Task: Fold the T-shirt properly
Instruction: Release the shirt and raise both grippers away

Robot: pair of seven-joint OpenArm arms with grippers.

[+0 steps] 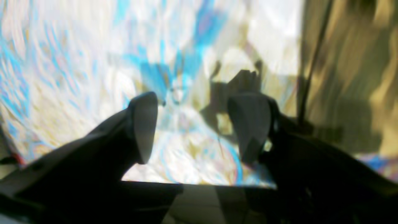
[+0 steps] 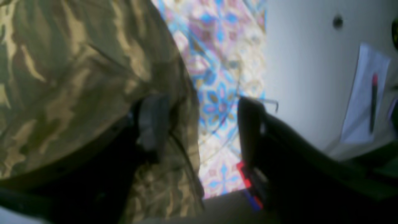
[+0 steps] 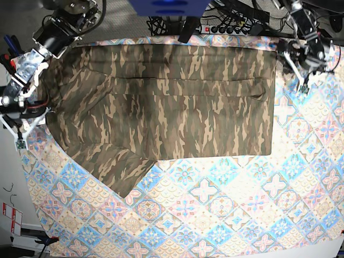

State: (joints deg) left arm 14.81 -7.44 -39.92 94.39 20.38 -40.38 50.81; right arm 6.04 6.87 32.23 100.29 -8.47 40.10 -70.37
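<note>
The T-shirt (image 3: 172,102) is badly blurred in the left wrist view, a tan streak beside the left gripper (image 1: 192,127), whose jaws gape empty over the tablecloth (image 3: 226,204). The right gripper (image 2: 202,130) is well above the cloth, jaws parted; it holds nothing. The camouflage shirt lies spread, partly folded, one sleeve out.

Tablecloth (image 3: 226,204): pastel tile print in blue, pink and cream, spread over the bench, reaching its near edge.
Power strip (image 3: 231,27): pale, at the far edge beyond the cloth, with several black plugs and cables.
Sheet of paper (image 2: 363,93): white, off the cloth on a pale surface.
Pen (image 2: 373,102): dark with a pink end, lying on the paper.
</note>
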